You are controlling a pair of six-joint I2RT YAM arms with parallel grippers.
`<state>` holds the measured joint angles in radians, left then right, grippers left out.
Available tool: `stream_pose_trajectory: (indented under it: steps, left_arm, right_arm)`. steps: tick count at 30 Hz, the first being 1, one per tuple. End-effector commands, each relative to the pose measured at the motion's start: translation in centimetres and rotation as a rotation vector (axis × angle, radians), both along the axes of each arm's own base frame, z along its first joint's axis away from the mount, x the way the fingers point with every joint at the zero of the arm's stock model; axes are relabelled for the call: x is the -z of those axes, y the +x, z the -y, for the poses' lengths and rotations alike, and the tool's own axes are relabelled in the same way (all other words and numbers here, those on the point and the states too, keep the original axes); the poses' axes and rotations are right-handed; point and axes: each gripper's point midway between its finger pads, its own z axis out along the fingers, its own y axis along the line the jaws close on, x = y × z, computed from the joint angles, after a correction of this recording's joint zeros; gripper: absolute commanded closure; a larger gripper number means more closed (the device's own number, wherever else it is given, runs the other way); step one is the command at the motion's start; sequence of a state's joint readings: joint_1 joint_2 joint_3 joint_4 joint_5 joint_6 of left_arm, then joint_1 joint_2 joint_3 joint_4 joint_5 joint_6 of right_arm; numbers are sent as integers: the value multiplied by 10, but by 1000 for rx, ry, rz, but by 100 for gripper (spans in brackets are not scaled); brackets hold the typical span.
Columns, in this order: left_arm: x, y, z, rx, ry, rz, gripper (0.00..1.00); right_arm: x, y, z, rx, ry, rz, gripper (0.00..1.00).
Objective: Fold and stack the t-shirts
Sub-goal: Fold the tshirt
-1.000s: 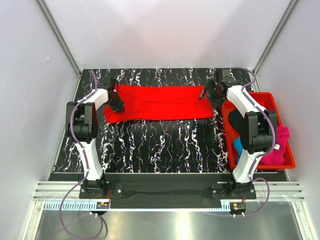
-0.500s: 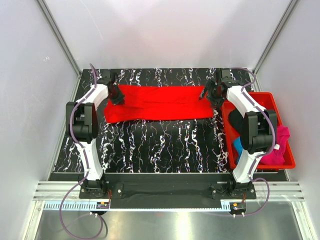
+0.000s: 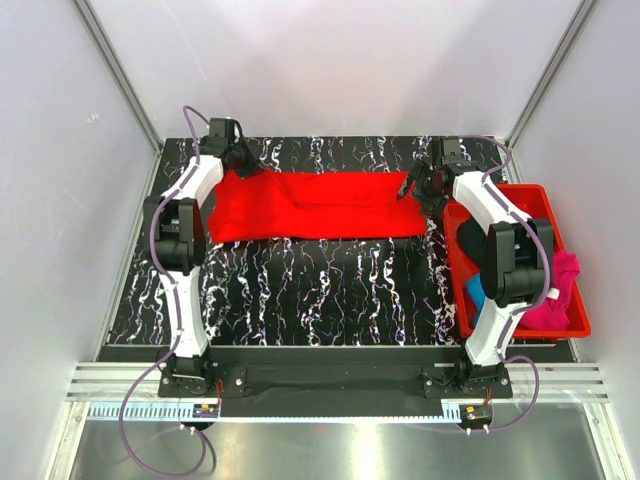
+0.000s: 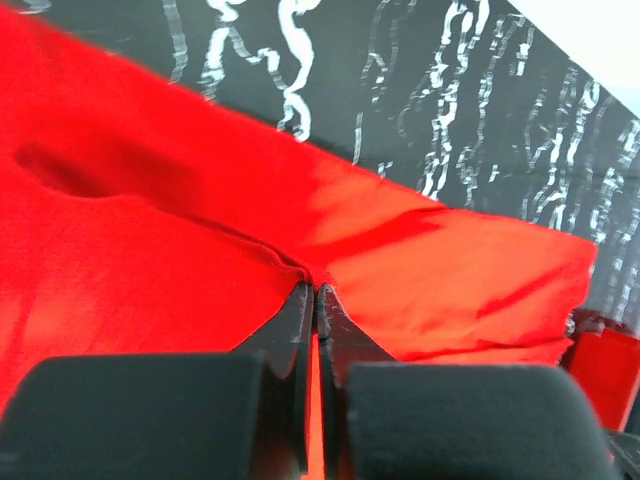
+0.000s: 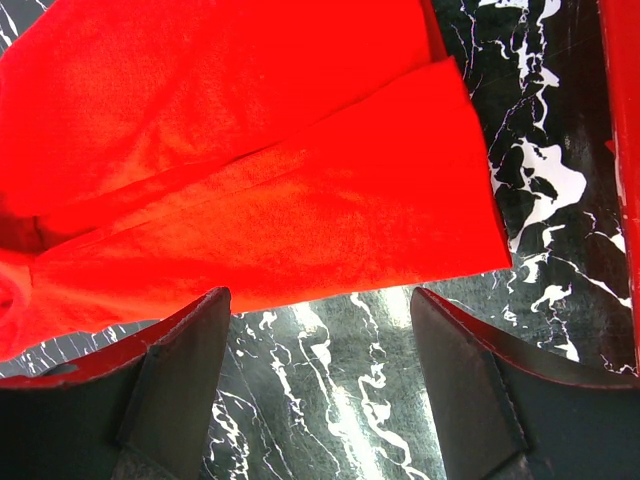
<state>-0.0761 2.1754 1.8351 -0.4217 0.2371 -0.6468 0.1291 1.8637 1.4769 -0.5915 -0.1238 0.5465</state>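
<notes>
The left gripper (image 3: 241, 161) has travelled from the left end of the red t-shirt (image 3: 320, 205) up to the far-left corner of the counter (image 3: 330, 290), and the cloth's left end has been drawn along with it, so that corner of the shirt now runs slantwise toward the far edge. In the left wrist view, the left gripper (image 4: 315, 292) has its fingers pressed together on a raised fold of the red t-shirt (image 4: 130, 260). The shirt lies as a long flat band along the far part of the counter, its right end near the red bin (image 3: 525, 337). The right gripper (image 3: 414, 187) hovers at that right end. In its own view, the right gripper (image 5: 318, 297) is spread wide above the edge of the red t-shirt (image 5: 250, 150), holding nothing. The bin sits at the right edge of the counter and holds a black t-shirt (image 3: 470, 238), a blue one (image 3: 476, 291) and a pink one (image 3: 562, 285).
</notes>
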Motion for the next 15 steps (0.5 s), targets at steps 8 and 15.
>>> stream_pose_trajectory:
  steps: [8,15]
  left_arm:
    - [-35,38,46,258,-123,208,94]
    - [-21,12,34,316,-16,94,52]
  right_arm:
    - [-12,9,-7,6,35,38,20]
    - [-24,2,-13,13,65,48,21]
